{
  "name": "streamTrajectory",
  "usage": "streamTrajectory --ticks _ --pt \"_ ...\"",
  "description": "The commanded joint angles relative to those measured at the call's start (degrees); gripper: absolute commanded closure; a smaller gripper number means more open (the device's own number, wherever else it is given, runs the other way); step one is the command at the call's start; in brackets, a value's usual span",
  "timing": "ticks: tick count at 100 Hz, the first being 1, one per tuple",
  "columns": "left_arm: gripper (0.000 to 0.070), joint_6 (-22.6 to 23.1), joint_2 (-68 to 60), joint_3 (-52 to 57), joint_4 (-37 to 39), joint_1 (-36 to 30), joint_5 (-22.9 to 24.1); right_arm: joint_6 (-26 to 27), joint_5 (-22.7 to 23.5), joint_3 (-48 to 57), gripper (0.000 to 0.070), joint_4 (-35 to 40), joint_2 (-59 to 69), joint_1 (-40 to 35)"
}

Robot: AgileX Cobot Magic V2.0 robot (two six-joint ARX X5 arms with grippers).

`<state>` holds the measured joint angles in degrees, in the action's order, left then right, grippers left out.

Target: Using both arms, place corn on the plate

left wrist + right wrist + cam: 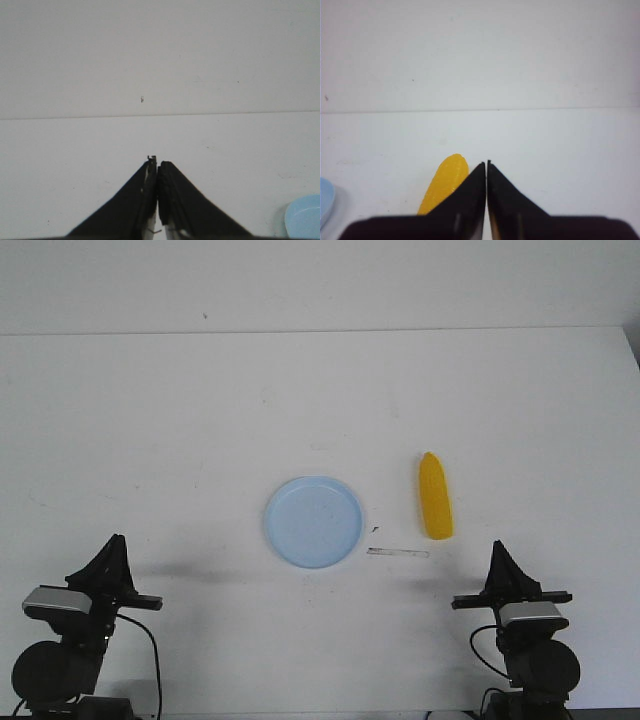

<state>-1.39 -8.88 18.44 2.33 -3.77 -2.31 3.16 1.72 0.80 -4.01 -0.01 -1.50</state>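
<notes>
Corn (434,497) lies right of plate (314,521), apart. Left gripper (157,165), right gripper (486,165) pressed together, parked near edge, nothing grasped yet.

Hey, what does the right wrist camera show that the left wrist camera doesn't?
Only the right wrist view shows the corn, lying on the table just past the right gripper, whose fingers are pressed shut on nothing. Only the left wrist view shows the left gripper, also shut and empty, with no corn anywhere. Both views catch an edge of the light-blue plate at the frame border, the white table and the wall behind it.
</notes>
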Motion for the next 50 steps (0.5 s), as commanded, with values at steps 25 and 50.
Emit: streamTrajectory --ticks 25,50 --pt "0.0699 0.5 0.1 0.6 0.6 0.1 0.0 -0.2 -0.1 -0.1 0.0697 -0.7 0.1 -0.1" --pt "0.0699 0.5 0.1 0.6 0.6 0.1 0.0 -0.3 -0.3 -0.1 0.0697 -1.4 0.1 -0.1"
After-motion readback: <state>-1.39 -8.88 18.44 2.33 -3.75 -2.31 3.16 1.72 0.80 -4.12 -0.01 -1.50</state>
